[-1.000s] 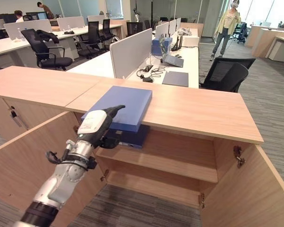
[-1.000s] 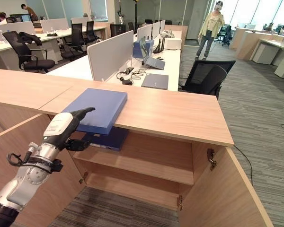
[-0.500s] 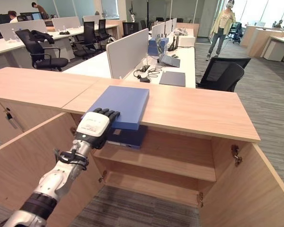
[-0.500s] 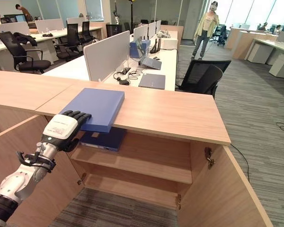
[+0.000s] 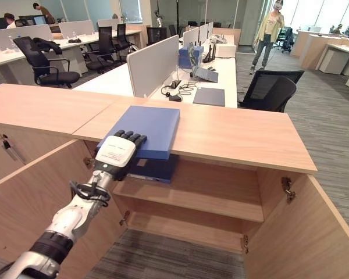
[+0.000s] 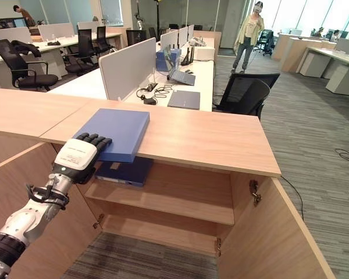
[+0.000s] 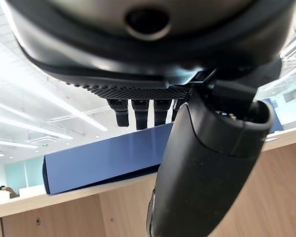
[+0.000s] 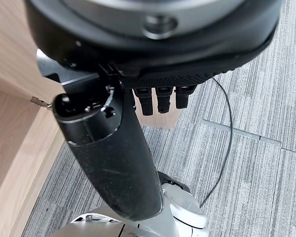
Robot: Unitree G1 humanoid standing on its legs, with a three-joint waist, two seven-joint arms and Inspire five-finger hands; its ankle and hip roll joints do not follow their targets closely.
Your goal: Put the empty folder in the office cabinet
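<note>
Task status: early. The folder (image 5: 145, 129) lies flat on the counter (image 5: 238, 136), at the counter's front edge, directly above the open cabinet (image 5: 209, 200). Its near short end overhangs that edge slightly. Nothing has been lifted or moved into the cabinet yet, as far as the frames show.

Left hand (image 5: 117, 153): at the folder's near end, fingers (image 5: 128, 136) laid over the top face. In the left wrist view the fingers (image 7: 138, 111) curl down onto the folder's upper surface while the thumb sits below the overhanging end, under the counter edge. Reads as open, not yet a pinch on the folder's end. Whether the thumb actually touches the underside I cannot tell.

Right hand (image 8: 113, 148): hangs by the robot's side over the floor, fingers loosely straight, holding nothing.

Folder orientation: flat, broad face up. Long axis runs from the counter's front edge toward its back edge, angled slightly to the right going back.

Cabinet: both doors swung open. A second dark-blue folder (image 5: 156, 168) lies on the upper shelf, just under the counter. Rest of that shelf and the lower shelf appear free.

Remaining: draw the folder off the counter, lower it, slide it onto a shelf.
</note>
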